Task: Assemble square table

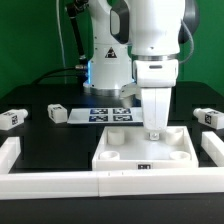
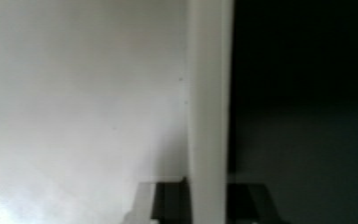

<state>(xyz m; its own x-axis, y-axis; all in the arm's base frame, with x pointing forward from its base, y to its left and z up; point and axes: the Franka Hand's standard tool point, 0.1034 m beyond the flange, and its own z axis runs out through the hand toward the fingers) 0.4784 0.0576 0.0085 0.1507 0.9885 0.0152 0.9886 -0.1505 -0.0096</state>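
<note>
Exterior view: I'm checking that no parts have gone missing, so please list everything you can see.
square tabletop: one, white, front centre of the table
loose legs: three, white with tags; two at the exterior view's left, one at its right
marker board: one, white with black tags, behind the tabletop
border rails: several, white, along the front and both sides
table: one, black
arm: one, white, centre
gripper: one, white, shut, low over the tabletop's far edge
</note>
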